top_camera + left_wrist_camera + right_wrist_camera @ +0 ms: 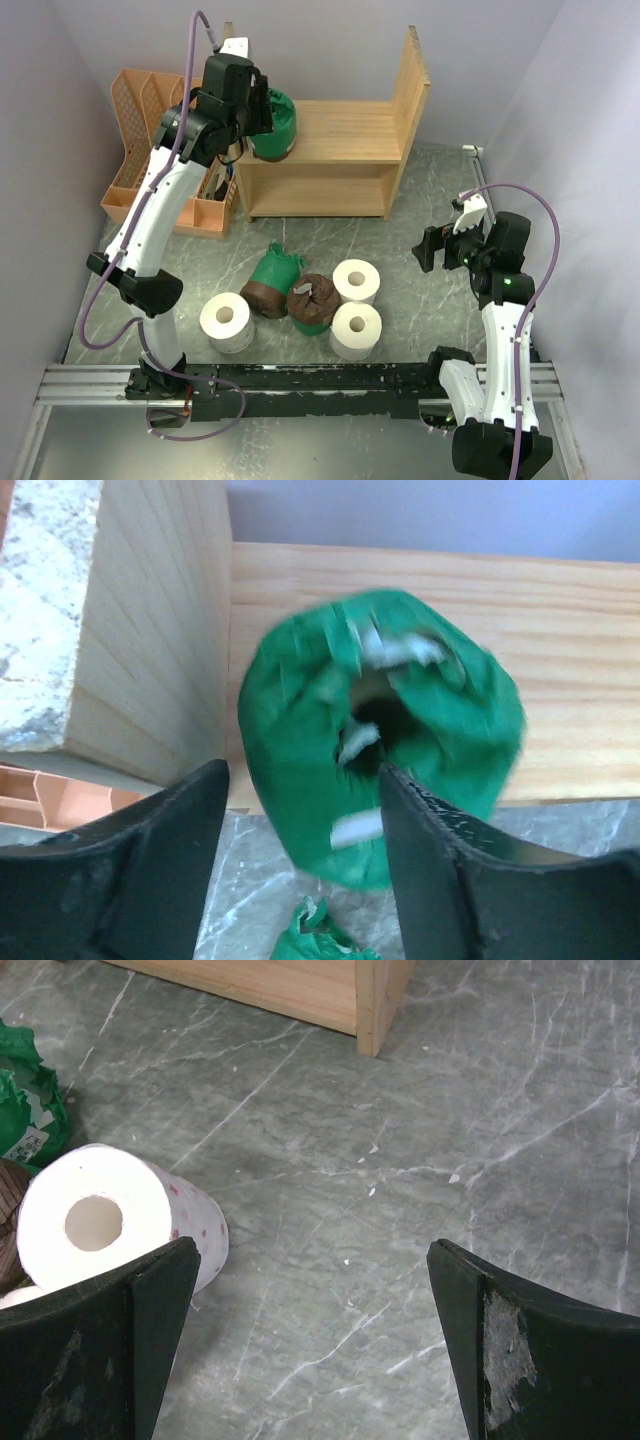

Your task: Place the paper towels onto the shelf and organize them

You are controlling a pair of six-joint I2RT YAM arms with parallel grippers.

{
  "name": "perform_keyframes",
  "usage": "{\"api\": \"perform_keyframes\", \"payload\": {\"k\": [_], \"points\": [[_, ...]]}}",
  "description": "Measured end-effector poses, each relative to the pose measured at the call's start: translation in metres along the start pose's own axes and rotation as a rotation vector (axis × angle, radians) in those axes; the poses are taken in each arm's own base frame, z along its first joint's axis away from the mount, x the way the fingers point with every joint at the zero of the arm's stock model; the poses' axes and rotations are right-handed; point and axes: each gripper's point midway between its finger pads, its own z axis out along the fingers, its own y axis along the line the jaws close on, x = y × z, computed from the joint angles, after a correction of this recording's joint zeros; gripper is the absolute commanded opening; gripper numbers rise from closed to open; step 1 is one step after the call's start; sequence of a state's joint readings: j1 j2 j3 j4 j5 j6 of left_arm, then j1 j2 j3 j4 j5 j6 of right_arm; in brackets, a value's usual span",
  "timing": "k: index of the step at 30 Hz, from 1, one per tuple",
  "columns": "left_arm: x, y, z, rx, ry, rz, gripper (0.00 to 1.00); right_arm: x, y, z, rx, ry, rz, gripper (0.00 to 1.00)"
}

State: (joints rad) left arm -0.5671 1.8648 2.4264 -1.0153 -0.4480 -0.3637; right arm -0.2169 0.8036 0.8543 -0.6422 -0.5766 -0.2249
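A green-wrapped paper towel roll stands upright at the left end of the wooden shelf's upper board. My left gripper is right at it. In the left wrist view the roll is blurred and overhangs the board's front edge; its lower part sits between my open left gripper's fingers. On the table lie three white rolls and two green-and-brown wrapped rolls. My right gripper is open and empty, above the table to their right.
An orange lattice rack stands left of the shelf. The right wrist view shows the open gripper over grey marble table, a white dotted roll at left, green wrap, and the shelf's foot.
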Motion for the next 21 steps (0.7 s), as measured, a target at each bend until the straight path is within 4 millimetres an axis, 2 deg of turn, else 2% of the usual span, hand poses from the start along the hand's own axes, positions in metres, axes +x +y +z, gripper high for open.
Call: {"api": "perform_keyframes", "payload": {"k": [1, 2, 6, 9, 13, 16, 19, 21], "points": [[-0.001, -0.002, 0.0, 0.008, -0.002, -0.005, 0.89, 0.0, 0.0, 0.0, 0.0, 0.0, 0.0, 1.0], [-0.002, -0.003, 0.0, 0.016, -0.007, -0.009, 0.93, 0.0, 0.0, 0.0, 0.0, 0.0, 0.0, 1.0], [-0.016, -0.014, -0.007, 0.078, -0.047, -0.033, 0.96, 0.0, 0.0, 0.0, 0.0, 0.0, 0.0, 1.0], [-0.034, -0.015, -0.022, 0.115, -0.104, -0.043, 0.95, 0.0, 0.0, 0.0, 0.0, 0.0, 0.0, 1.0], [-0.061, -0.016, -0.054, 0.189, -0.187, -0.062, 0.92, 0.0, 0.0, 0.0, 0.0, 0.0, 0.0, 1.0], [-0.077, -0.027, -0.085, 0.304, -0.236, -0.07, 0.93, 0.0, 0.0, 0.0, 0.0, 0.0, 0.0, 1.0], [-0.073, -0.041, -0.121, 0.447, -0.232, -0.055, 0.92, 0.0, 0.0, 0.0, 0.0, 0.0, 0.0, 1.0], [-0.061, -0.043, -0.142, 0.514, -0.202, -0.039, 0.9, 0.0, 0.0, 0.0, 0.0, 0.0, 0.0, 1.0]]}}
